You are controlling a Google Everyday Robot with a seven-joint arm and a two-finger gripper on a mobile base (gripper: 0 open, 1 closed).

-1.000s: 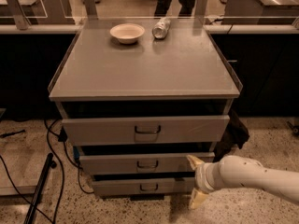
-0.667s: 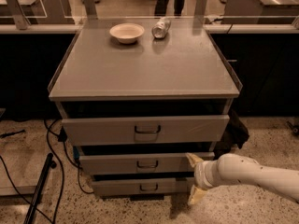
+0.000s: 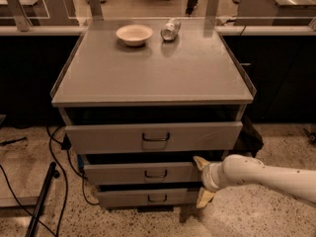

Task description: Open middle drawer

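Note:
The middle drawer (image 3: 138,173) is the second of three grey cabinet drawer fronts, with a small dark loop handle (image 3: 155,174) at its centre. My gripper (image 3: 203,182) is at the right end of this drawer front, on a white arm coming in from the lower right. Its two pale fingers stand spread, one (image 3: 200,162) at the drawer's upper edge and one (image 3: 204,198) down by the bottom drawer. The gripper holds nothing and is well to the right of the handle.
The top drawer (image 3: 154,137) sticks out a little above. The bottom drawer (image 3: 148,198) is below. On the cabinet top (image 3: 153,68) stand a white bowl (image 3: 134,34) and a lying can (image 3: 171,29). Cables (image 3: 54,152) and a dark pole (image 3: 42,201) lie on the floor at left.
The gripper and arm have shifted slightly left toward the drawer fronts. The drawers have not visibly moved.

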